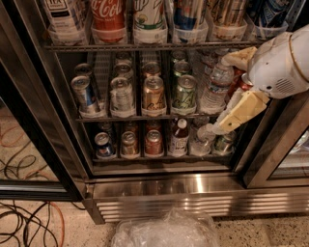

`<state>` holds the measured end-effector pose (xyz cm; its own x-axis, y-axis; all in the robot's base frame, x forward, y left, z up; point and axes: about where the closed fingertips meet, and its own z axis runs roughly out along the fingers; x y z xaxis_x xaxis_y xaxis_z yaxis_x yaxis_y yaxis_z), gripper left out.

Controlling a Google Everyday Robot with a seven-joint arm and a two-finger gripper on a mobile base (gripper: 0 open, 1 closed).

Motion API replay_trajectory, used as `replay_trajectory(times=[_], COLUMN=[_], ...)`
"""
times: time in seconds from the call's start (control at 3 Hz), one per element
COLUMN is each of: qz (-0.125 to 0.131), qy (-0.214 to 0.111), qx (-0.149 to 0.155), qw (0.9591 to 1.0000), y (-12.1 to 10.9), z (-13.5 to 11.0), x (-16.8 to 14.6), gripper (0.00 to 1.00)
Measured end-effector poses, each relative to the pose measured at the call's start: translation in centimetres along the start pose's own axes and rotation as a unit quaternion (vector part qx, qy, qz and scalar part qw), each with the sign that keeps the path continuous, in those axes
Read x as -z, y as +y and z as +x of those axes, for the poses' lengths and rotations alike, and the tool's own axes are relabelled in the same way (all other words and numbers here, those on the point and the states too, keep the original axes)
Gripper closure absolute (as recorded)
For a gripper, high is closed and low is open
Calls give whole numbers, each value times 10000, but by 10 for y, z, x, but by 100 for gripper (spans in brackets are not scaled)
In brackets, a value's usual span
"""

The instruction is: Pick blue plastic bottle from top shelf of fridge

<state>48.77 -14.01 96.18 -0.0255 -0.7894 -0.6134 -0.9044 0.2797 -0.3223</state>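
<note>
The fridge (195, 185) stands open in front of me. Its top shelf (145, 47) runs along the upper edge of the camera view, fronted by clear plastic holders. Only the lower parts of its bottles show. At its far left stands the blue plastic bottle (63, 17), with a white label and dark lettering; its cap is out of view. My gripper (228, 94) is at the right, level with the middle rack and below the top shelf. It is open and empty, far right of the bottle. Its cream fingers (241, 112) spread in front of a small water bottle (214, 89).
A red Coca-Cola bottle (108, 14) stands right of the labelled bottle, with more bottles along the shelf. Cans (153, 94) fill the two lower racks. The black door frame (38, 120) is at the left. Cables (24, 222) and a clear plastic bag (166, 231) lie on the floor.
</note>
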Motion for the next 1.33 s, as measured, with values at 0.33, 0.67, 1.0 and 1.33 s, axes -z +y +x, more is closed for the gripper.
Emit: replay_trajectory(times=[0.33,0.67,1.0,1.33], qz=[-47,57,264,498], qy=[-119,-491,-1105,-1697], qx=[28,-148,-500,-820], qw=[9999,9987,9923,9808], y=[2,5,9,13], z=[-3,-10,-22,-39], x=[-3,-4,-5,-9], gripper=[0,0,0,0])
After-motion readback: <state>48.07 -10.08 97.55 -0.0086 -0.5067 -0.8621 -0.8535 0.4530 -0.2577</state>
